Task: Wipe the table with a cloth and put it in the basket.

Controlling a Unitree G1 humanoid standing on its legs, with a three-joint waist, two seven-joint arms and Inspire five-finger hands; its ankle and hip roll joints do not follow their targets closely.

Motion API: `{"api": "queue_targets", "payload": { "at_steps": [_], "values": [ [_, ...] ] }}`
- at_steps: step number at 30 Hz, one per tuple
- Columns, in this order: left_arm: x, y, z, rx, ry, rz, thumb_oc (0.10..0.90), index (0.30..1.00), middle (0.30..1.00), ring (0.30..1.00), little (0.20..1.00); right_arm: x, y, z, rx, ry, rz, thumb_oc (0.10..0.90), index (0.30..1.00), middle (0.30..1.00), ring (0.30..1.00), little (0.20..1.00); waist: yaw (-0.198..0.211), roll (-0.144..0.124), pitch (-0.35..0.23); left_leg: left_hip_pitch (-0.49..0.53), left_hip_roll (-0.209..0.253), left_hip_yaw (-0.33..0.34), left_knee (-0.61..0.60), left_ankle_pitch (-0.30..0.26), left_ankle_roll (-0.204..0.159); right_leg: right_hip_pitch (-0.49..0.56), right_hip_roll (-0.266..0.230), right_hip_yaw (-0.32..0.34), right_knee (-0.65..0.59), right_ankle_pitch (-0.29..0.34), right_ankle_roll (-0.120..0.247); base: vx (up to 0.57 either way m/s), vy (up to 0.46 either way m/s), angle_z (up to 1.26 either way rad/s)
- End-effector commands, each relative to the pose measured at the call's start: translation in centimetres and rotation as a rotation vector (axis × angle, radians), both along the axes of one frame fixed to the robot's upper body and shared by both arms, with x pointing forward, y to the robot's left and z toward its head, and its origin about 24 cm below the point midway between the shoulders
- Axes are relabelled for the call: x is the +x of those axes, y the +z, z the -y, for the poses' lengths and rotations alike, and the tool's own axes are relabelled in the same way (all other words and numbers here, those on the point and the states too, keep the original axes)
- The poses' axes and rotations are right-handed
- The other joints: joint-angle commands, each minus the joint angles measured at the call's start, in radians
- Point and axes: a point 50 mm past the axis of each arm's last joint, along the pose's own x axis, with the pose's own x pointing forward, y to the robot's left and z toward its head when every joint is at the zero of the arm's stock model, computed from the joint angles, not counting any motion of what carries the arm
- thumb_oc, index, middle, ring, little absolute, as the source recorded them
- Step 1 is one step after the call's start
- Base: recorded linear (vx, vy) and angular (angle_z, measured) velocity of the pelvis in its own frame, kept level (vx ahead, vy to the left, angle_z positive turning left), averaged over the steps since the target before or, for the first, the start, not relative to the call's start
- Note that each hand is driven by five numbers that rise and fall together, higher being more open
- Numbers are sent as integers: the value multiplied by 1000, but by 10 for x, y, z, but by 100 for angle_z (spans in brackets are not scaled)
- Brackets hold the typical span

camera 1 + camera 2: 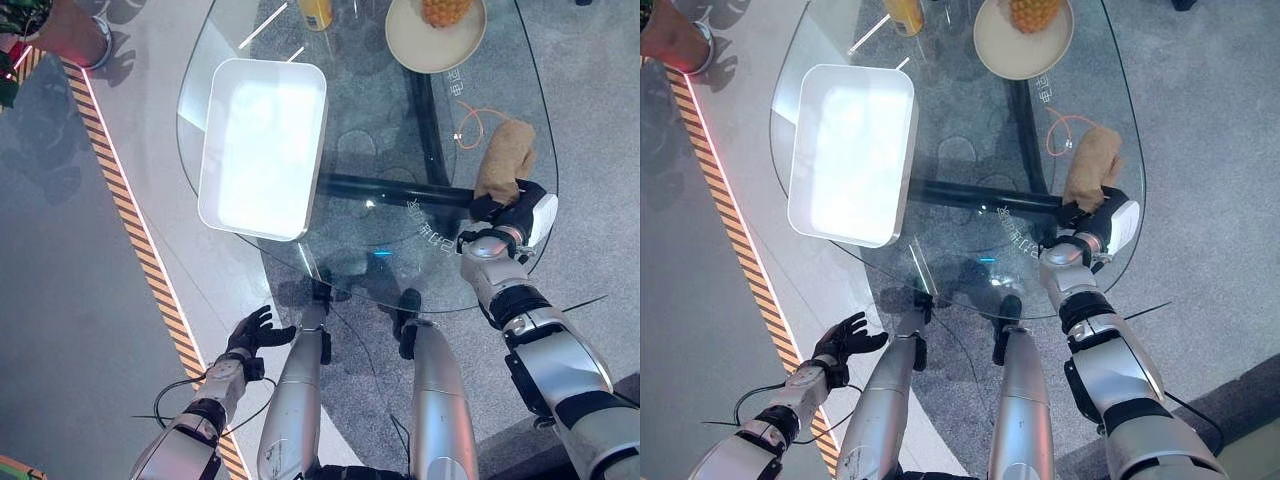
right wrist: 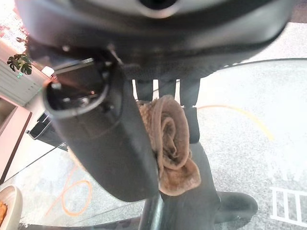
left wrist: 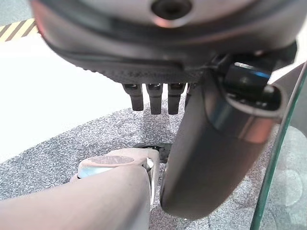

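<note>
Your left hand is level with the table top beside the round glass table, fingers loosely spread, holding nothing. On the glass sits the white rectangular plastic basket, then a cream plate of pineapple. At the right edge, your right hand grips the crumpled brown cloth — well apart from the basket.

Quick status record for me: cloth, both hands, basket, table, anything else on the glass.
cloth: brown cloth bunched in the right robot hand, lying on the glass near the table's right edge
right robot hand: fingers and thumb curled round the cloth
left robot hand: off the table, at the left, fingers relaxed, holding nothing
basket: white basket on the table's left side
table: glass table
other items: plate with a pineapple at the far edge
</note>
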Motion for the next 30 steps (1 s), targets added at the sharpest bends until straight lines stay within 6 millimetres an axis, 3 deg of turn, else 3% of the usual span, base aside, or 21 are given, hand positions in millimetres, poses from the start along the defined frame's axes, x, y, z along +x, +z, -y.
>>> {"api": "queue_targets", "payload": {
  "at_steps": [1, 5, 9, 16, 30],
  "values": [
    [-4, -5, 0, 4, 34, -33, 800, 900, 900, 900, 900, 6, 22, -1, -95, 29, 56, 100, 300, 300, 300, 200, 17, 6, -18, -1, -87, 84, 129, -140, 75, 7, 41, 18, -188, 131, 39, 0, 0, 0],
    [-3, -4, 0, 5, 31, -31, 800, 900, 900, 900, 900, 8, 31, -7, -175, 61, 76, 100, 300, 300, 300, 200, 18, 5, -18, -2, -87, 83, 128, -140, 75, 7, 40, 18, -190, 132, 40, 0, 0, 0],
    [-1, -2, 1, 8, 29, -23, 800, 900, 900, 900, 900, 13, 51, -27, -314, 152, 110, 100, 300, 300, 300, 200, 20, 1, -18, -6, -88, 82, 128, -139, 72, 6, 37, 14, -196, 137, 45, 0, 0, 0],
    [-1, -2, -1, 9, 28, -19, 800, 900, 900, 900, 900, 14, 65, -55, -477, 264, 114, 100, 300, 300, 300, 200, 23, -4, -18, 1, -91, 84, 116, -136, 69, 14, 35, 7, -208, 137, 44, 0, 0, 0],
    [-2, -2, 1, 3, 18, -12, 800, 900, 900, 900, 900, 12, 65, -96, -692, 481, 80, 100, 300, 300, 300, 200, 28, -4, -18, 7, -91, 88, 104, -129, 65, 18, 27, -4, -214, 134, 40, 0, 0, 0]
  ]
}}
